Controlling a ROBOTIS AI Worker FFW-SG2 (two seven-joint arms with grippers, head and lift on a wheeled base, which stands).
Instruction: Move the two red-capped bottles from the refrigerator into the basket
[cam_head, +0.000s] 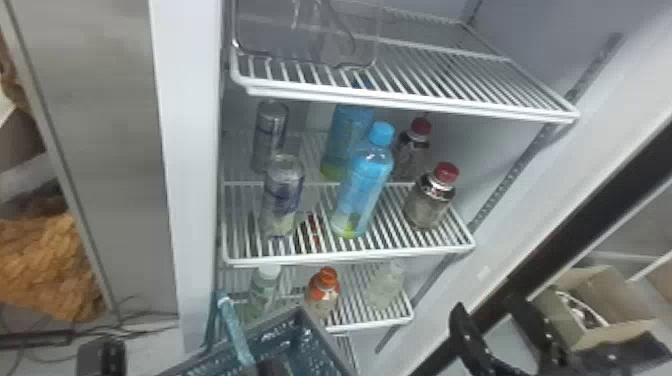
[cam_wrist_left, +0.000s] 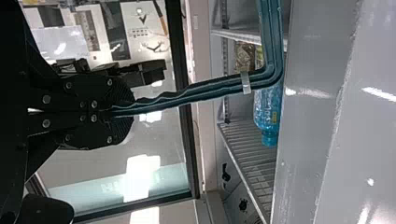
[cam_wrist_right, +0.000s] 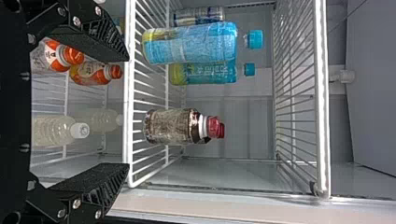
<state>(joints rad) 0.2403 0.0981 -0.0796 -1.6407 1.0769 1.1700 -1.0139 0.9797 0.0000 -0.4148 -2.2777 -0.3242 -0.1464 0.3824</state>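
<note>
On the middle shelf's right side stand two red-capped bottles, the front one (cam_head: 429, 201) nearer the shelf edge and the rear one (cam_head: 413, 150) behind it. My right gripper (cam_head: 486, 309) is low at the right, outside the shelves. In the right wrist view, my right gripper (cam_wrist_right: 125, 112) is open and empty, facing the front red-capped bottle (cam_wrist_right: 170, 126), which mostly hides the rear one. Part of my left gripper (cam_head: 101, 356) shows at bottom left. In the left wrist view, my left gripper (cam_wrist_left: 122, 112) is shut on the handle (cam_wrist_left: 205, 89) of the blue basket (cam_head: 295, 322).
Blue-capped bottles (cam_head: 363, 187) and silver cans (cam_head: 283, 195) share the middle shelf. An orange-capped bottle (cam_head: 324, 292) and pale bottles stand below. A wire shelf (cam_head: 425, 102) overhangs them. At the right are the refrigerator's side wall, a dark frame and a cardboard box (cam_head: 595, 300).
</note>
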